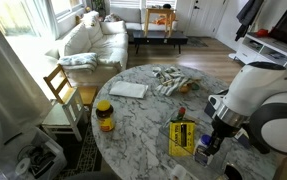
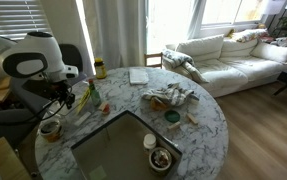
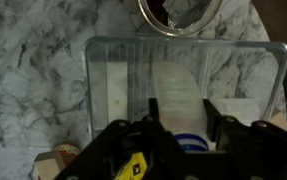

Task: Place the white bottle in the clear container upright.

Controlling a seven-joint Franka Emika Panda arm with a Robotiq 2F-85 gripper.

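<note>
In the wrist view the white bottle (image 3: 176, 88) sits between my gripper's (image 3: 181, 108) two fingers. Its blue end is nearest the palm and its white body points away from me. The fingers press on both its sides. Beyond and under it lies the clear container (image 3: 113, 80), a large shallow see-through bin on the marble table. In an exterior view the bin (image 2: 113, 152) lies at the table's front and my gripper (image 2: 56, 100) hangs over it. In an exterior view my gripper (image 1: 213, 132) is low over the table beside the yellow packet.
A yellow packet (image 1: 182, 138) lies next to my gripper. An amber jar with a yellow lid (image 1: 104, 116) stands at the table edge. A small bowl (image 2: 161, 158) sits past the bin's far end, also in the wrist view (image 3: 178, 10). Crumpled cloth (image 2: 169, 97) and a white pad (image 1: 128, 89) lie mid-table.
</note>
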